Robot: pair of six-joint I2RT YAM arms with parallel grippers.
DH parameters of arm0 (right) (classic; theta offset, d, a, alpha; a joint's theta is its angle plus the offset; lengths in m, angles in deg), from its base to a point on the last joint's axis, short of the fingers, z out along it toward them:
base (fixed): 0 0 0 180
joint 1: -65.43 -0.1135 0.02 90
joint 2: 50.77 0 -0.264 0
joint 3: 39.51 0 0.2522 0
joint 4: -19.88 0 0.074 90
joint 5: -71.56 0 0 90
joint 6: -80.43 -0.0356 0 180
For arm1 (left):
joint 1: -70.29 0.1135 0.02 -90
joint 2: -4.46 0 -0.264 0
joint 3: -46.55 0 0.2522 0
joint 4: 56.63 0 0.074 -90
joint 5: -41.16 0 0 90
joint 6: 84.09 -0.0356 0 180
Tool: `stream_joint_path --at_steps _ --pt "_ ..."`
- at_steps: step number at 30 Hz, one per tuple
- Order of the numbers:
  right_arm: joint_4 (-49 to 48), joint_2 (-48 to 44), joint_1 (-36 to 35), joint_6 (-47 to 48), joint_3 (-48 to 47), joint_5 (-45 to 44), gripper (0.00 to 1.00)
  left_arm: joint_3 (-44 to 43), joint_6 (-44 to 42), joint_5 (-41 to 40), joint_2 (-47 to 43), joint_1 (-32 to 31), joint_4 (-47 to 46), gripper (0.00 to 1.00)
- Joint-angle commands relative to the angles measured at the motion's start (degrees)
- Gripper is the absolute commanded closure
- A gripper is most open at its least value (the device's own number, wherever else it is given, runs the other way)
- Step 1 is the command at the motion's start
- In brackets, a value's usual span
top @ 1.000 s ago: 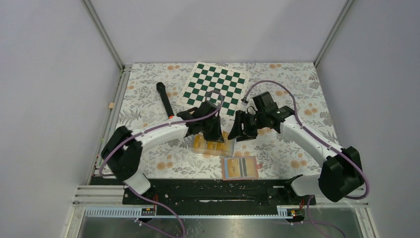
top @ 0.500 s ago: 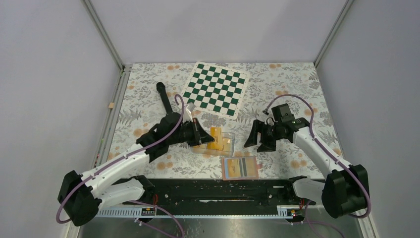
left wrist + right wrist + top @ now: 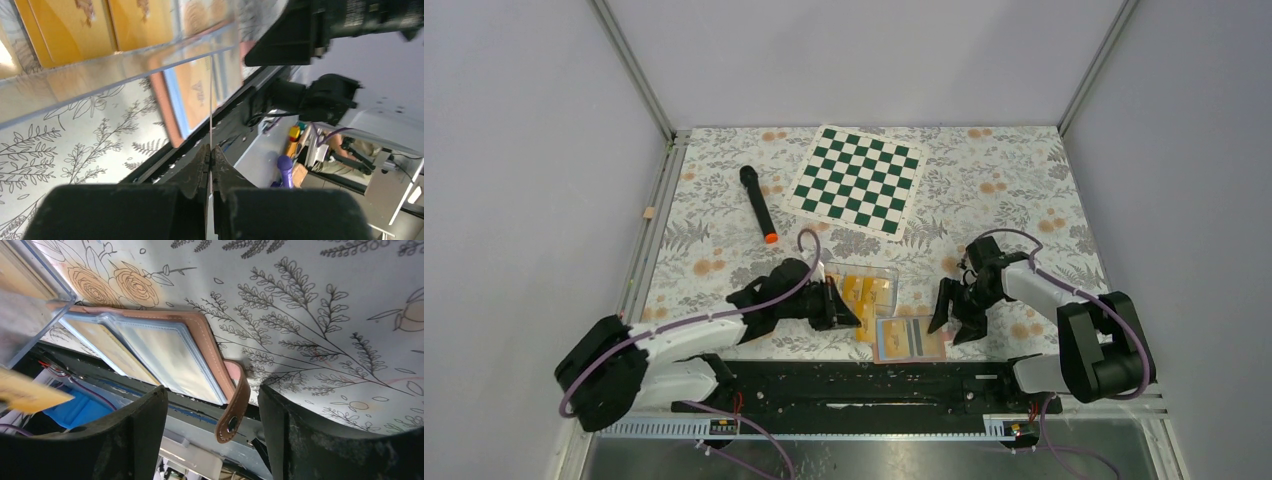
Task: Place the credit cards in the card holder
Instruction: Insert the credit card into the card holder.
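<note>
Card holder (image 3: 911, 338) hemmed: clear box (image 3: 861, 288) just beside left corner, right hand (image 3: 955, 321) at right edge; far side open.

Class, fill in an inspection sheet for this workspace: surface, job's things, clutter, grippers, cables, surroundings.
Surface: floral tablecloth, lying flat.
Job's things: card holder open at the near edge; orange credit cards in a clear box beside it.
Clutter: chessboard and black stick with orange tip, far side.
Grippers: left gripper shut on a yellow card; right gripper open, straddling the snap tab.
Cables: purple cable looping over each wrist.
Surroundings: grey walls, metal frame posts.
</note>
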Motion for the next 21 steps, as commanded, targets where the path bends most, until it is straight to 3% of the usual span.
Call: stream_joint_path --at_steps 1,7,21 --pt "-2.1 1.0 0.0 -1.0 0.5 1.3 0.27 -3.1 -2.3 4.7 9.7 -2.6 -6.1 1.00" --pt "-4.6 3.5 -1.4 -2.6 1.1 3.4 0.28 -9.7 -6.7 3.2 19.6 -4.1 -1.3 1.00" --pt "-9.1 5.9 -9.0 -6.9 1.0 4.7 0.28 -26.2 -10.6 -1.1 30.3 0.2 9.3 1.00"
